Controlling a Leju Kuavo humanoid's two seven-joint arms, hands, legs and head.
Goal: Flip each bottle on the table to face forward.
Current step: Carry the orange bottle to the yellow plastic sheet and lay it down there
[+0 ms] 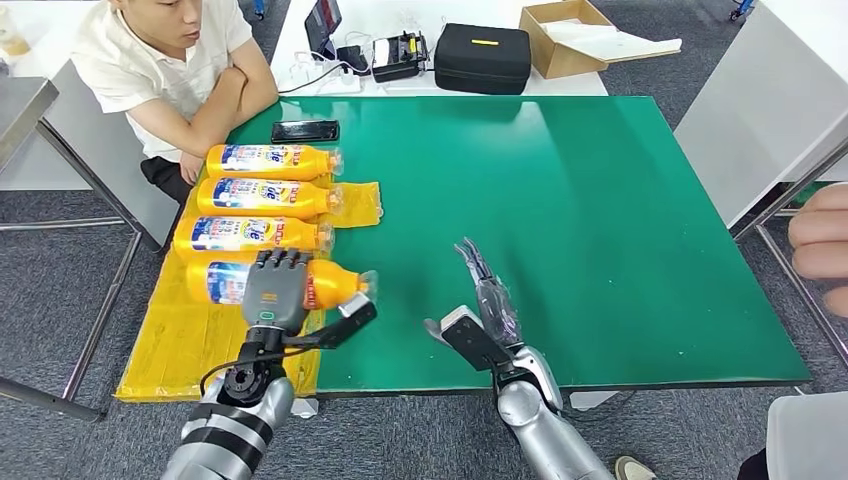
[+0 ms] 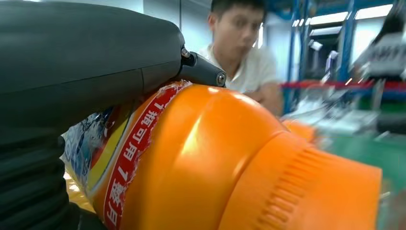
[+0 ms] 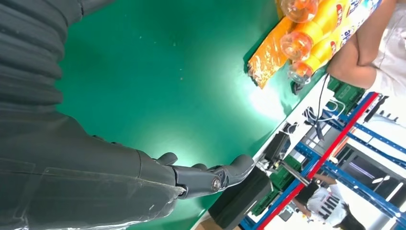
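Three orange bottles lie in row by worktop (image 1: 600,220) left edge, partly on yellow sheet (image 1: 180,340). Left hand (image 1: 273,290) fingers (image 1: 283,262) draped over fourth bottle (image 1: 330,284), holding it above worktop; long axis runs left-right, cap toward worktop middle. Right hand (image 1: 485,310) well apart near front edge, fingers straight, spread, holding nothing. Left hand does roll.

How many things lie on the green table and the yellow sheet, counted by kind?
Orange bottles: 3, with a fourth held up by the left hand
Black phone: 1
Total: 4
The right hand holds nothing.
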